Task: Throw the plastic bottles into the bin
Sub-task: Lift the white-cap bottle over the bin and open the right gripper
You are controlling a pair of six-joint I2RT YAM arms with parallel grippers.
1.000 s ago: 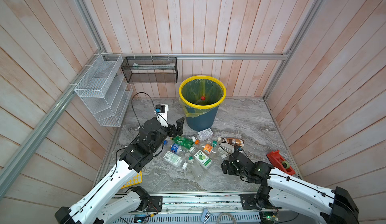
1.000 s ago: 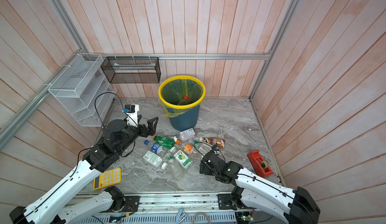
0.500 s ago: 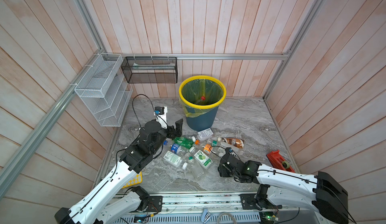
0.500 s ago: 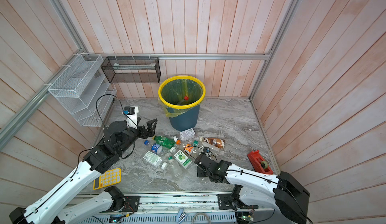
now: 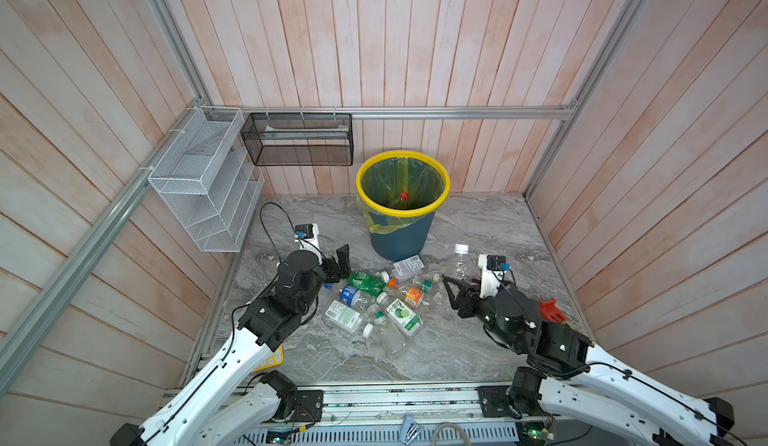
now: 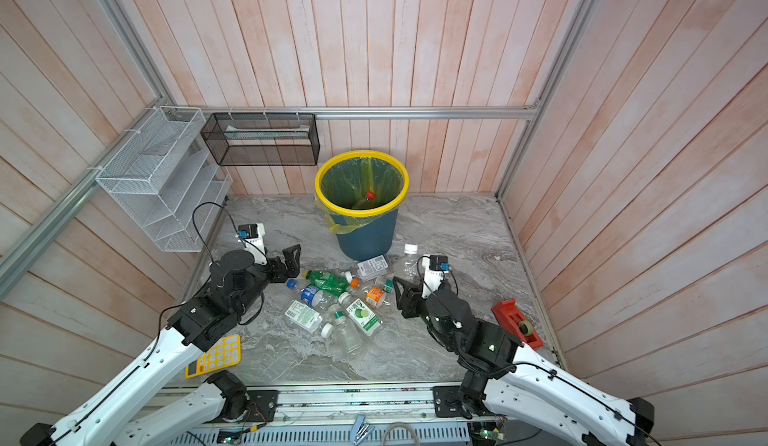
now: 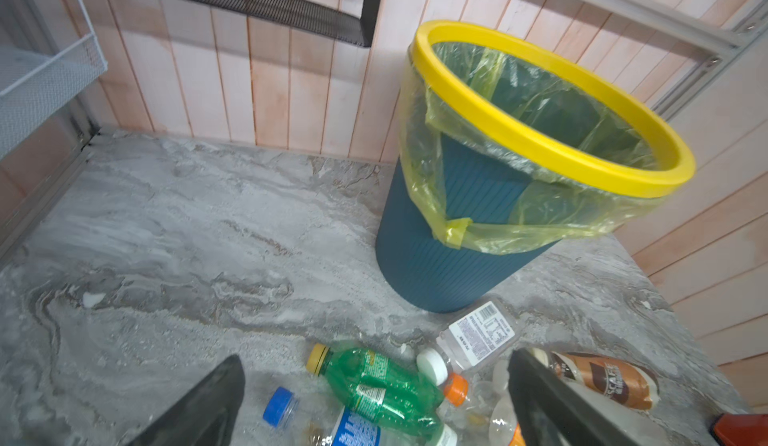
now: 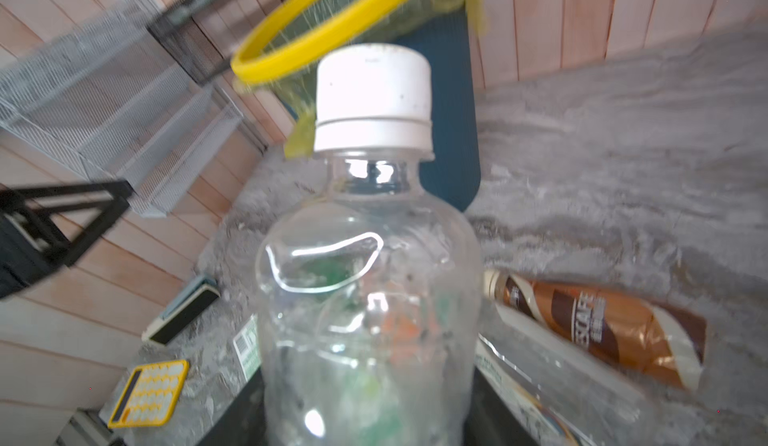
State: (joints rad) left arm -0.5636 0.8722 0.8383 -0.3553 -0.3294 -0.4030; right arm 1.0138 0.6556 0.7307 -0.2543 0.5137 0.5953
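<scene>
Fingers (image 8: 237, 419) of right gripper (image 5: 460, 290): pinching one clear bottle (image 8: 365, 281), held off the floor in front of the bin (image 5: 399, 236).
Gripped low on its body with the white cap toward the bin, probably so it clears the yellow rim and drops in; the contact points are cut off at the frame edge and the wrist view is blurred. Left gripper (image 7: 376, 358): fingers spread, empty, above the green bottle (image 7: 374, 385) at the bin's foot, likely staged for the next pick. Other bottles (image 5: 401, 315) heaped before the bin; clear ones overlap, count uncertain. One red-capped bottle (image 5: 402, 194) inside the bin; the liner hides anything deeper.
</scene>
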